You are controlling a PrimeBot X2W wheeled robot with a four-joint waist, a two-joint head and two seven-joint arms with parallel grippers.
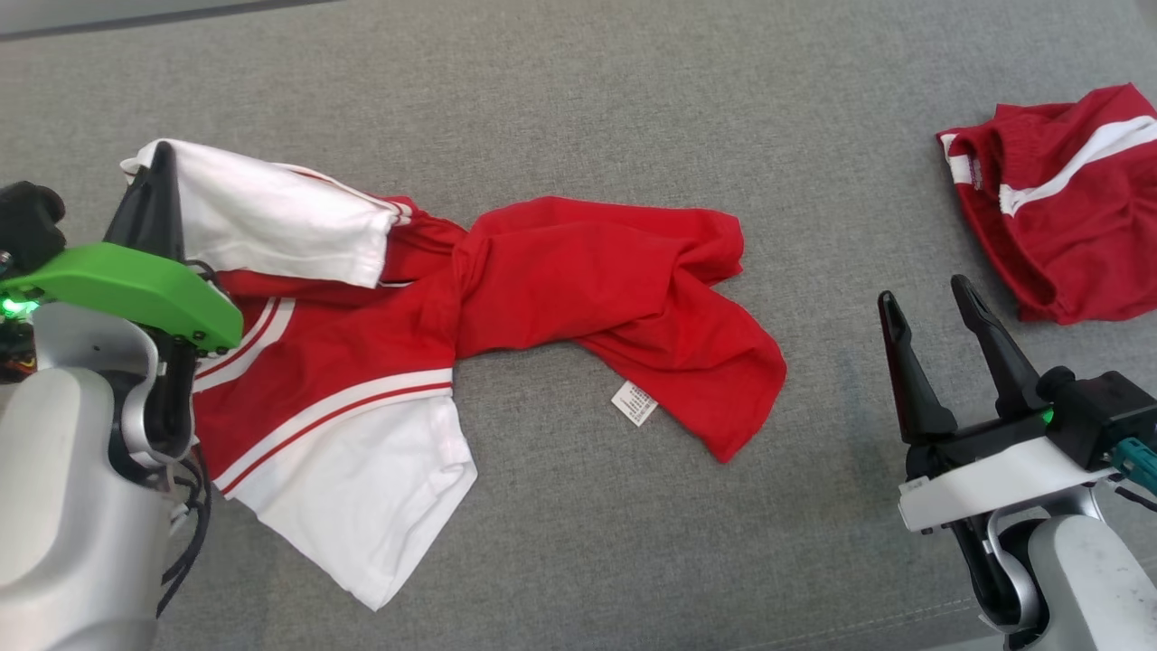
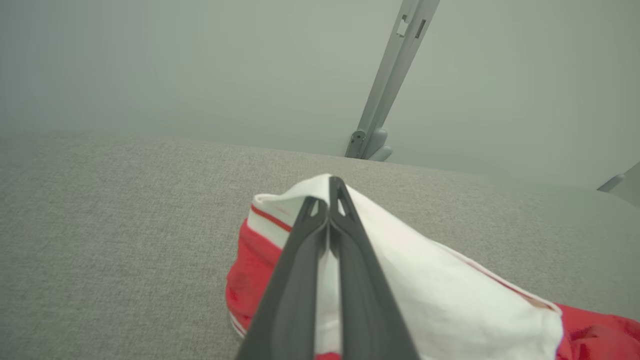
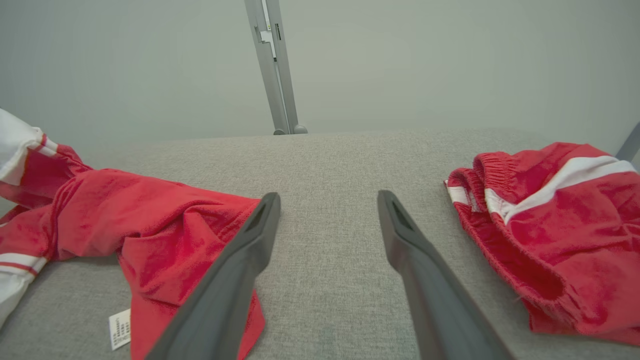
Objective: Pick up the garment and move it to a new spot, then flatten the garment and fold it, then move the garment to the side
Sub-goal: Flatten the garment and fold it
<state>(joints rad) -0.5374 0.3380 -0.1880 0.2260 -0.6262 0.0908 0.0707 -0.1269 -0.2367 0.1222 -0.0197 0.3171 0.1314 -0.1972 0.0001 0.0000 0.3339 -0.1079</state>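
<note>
The garment (image 1: 560, 271) is a red shirt with white sleeves and white stripes, lying crumpled across the grey padded surface (image 1: 578, 81). My left gripper (image 1: 163, 154) is at the garment's far left end, shut on a white sleeve (image 2: 425, 280), which peaks up around the fingertips (image 2: 327, 192). My right gripper (image 1: 924, 294) stands open at the lower right, apart from the cloth. In the right wrist view its open fingers (image 3: 328, 197) point at bare surface, with the garment's red hem (image 3: 150, 220) just to their left. A white care label (image 1: 634, 402) lies at the hem.
A second red piece with a white stripe and elastic waistband (image 1: 1076, 217) lies bunched at the far right (image 3: 560, 225). A grey metal post (image 3: 272, 65) rises behind the surface's far edge. Bare surface lies between the two pieces.
</note>
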